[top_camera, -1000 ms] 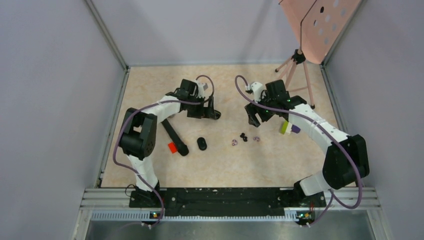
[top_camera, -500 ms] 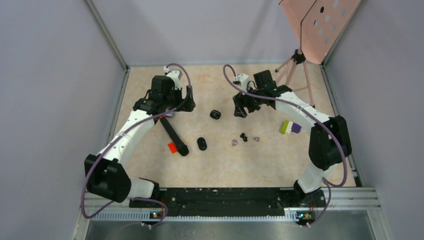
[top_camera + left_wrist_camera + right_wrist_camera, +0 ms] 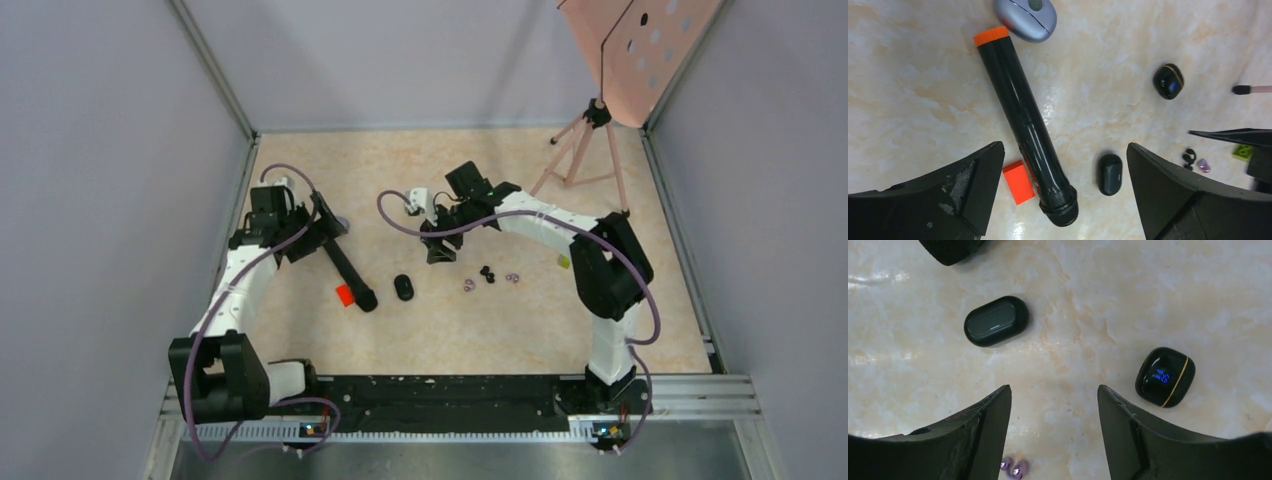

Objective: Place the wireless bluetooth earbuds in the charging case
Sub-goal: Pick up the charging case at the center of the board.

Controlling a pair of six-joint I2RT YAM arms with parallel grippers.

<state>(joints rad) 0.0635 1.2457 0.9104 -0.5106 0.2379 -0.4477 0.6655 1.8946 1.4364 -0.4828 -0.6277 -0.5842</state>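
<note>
Tiny earbuds (image 3: 487, 272), some black, some pale purple, lie loose mid-table (image 3: 540, 330), just right of a closed black oval case (image 3: 403, 287). The right wrist view crops two purple ones. A second black case (image 3: 1165, 376) shows blurred, unreadable blue digits. Right gripper (image 3: 1054, 392) open, empty, near it; left gripper (image 3: 1064, 146) open, empty, over a microphone (image 3: 1023, 120)

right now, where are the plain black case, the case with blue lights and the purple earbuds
plain black case (image 3: 996, 321): right wrist view, middle of its lid
case with blue lights (image 3: 1162, 376): right wrist view, on the lit display
purple earbuds (image 3: 1019, 469): right wrist view, right bud of the pair
</note>
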